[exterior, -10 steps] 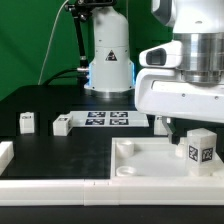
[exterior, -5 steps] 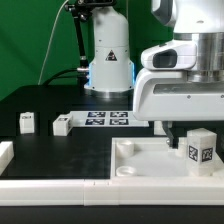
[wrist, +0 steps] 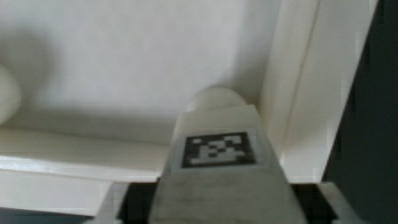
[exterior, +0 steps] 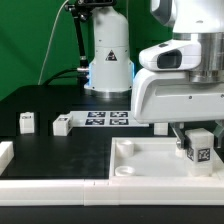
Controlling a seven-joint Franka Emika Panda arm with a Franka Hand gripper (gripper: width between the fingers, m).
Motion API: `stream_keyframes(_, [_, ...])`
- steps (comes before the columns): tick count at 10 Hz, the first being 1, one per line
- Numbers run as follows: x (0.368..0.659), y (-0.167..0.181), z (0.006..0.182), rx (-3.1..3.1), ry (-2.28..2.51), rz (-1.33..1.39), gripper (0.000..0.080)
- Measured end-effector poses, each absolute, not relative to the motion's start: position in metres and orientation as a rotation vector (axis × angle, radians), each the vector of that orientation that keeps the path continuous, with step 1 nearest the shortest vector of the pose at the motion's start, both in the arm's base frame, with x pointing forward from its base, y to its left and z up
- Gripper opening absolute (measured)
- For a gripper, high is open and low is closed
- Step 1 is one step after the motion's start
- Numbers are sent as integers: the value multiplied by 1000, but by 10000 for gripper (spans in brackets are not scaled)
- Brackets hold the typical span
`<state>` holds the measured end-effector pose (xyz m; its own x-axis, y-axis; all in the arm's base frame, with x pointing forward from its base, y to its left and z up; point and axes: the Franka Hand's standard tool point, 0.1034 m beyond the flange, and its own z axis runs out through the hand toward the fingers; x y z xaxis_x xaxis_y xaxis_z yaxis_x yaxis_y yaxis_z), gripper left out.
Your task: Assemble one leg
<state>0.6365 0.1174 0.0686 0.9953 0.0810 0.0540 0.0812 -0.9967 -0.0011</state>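
A leg (exterior: 200, 148), a small white post with a square tag on its face, stands on the far right part of the large white tabletop (exterior: 150, 160). My gripper (exterior: 198, 138) has come down over it, with a dark finger on each side. In the wrist view the leg (wrist: 221, 150) fills the space between the two dark fingers (wrist: 143, 205), which lie close to its sides. The gripper (wrist: 221, 207) is closing on the leg. Behind the leg the tabletop (wrist: 143, 70) shows white.
Two more legs (exterior: 27, 122) (exterior: 62, 125) stand on the black table at the exterior view's left. The marker board (exterior: 108, 119) lies behind them. White border rails (exterior: 50, 186) run along the front. The arm's base (exterior: 108, 60) stands at the back.
The gripper has turned and started to close on the leg. The leg itself has hardly moved.
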Motion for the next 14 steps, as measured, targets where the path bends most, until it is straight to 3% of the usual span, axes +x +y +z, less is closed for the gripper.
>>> stream_keyframes(4, [636,118,68,-3120,185,-81,291])
stream_keyframes(14, [636,122,67,-2565,1694,-60,291])
